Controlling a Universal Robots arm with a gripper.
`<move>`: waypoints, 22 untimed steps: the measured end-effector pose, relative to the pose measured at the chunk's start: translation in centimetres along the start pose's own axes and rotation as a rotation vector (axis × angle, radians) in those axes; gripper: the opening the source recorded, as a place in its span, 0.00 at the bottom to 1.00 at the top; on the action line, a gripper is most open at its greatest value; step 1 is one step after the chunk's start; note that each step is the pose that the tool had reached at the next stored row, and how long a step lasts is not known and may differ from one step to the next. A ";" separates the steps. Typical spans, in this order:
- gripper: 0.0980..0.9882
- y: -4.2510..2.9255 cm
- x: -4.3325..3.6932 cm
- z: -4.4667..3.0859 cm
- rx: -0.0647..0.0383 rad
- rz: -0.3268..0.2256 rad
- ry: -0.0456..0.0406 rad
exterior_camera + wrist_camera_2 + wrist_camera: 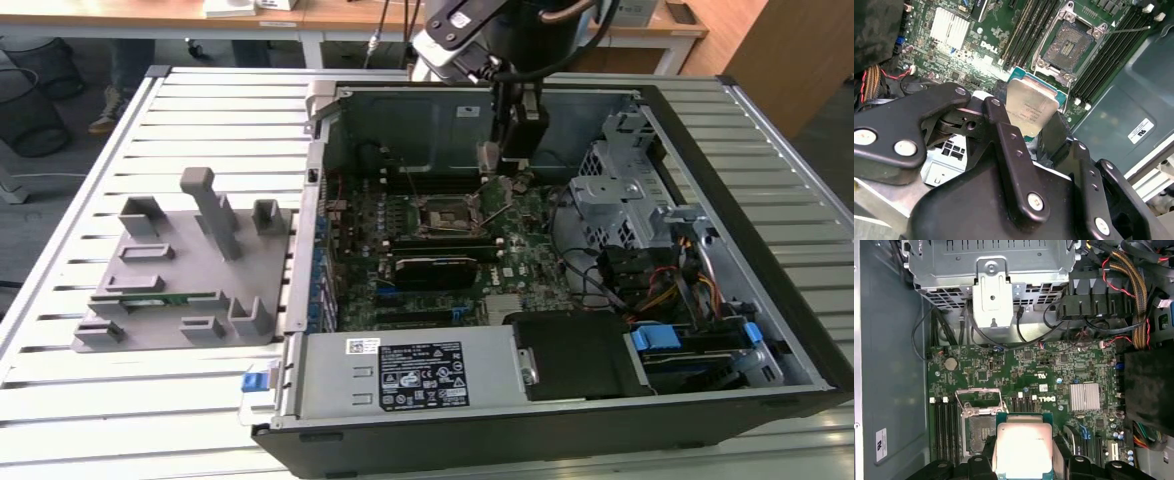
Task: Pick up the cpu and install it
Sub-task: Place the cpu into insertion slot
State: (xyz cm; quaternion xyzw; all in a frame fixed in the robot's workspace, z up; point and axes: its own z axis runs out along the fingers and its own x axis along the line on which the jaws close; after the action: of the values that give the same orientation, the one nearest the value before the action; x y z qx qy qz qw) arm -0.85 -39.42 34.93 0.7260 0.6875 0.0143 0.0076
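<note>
CPU (silvery plate showing) is pinched in the hand, above the motherboard, at one o'clock from the open socket in the exterior view.

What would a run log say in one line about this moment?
gripper: shut on cpu | place: held over motherboard, near socket | socket: empty | cpu: not yet seated

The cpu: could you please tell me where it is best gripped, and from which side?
Grip the cpu by two opposite thin edges, coming in from the side of its metal top plate, much as the gripper holds it in both wrist views. The chip is flat and square, so only the edges can be pinched, and this probably leaves its underside free to face the motherboard socket.
</note>
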 end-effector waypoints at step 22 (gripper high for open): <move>0.48 -1.49 0.81 1.17 0.001 -0.057 0.0017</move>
State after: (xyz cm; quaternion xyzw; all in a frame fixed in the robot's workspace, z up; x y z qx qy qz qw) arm -2.25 -38.52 33.72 0.7059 0.7081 0.0145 0.0072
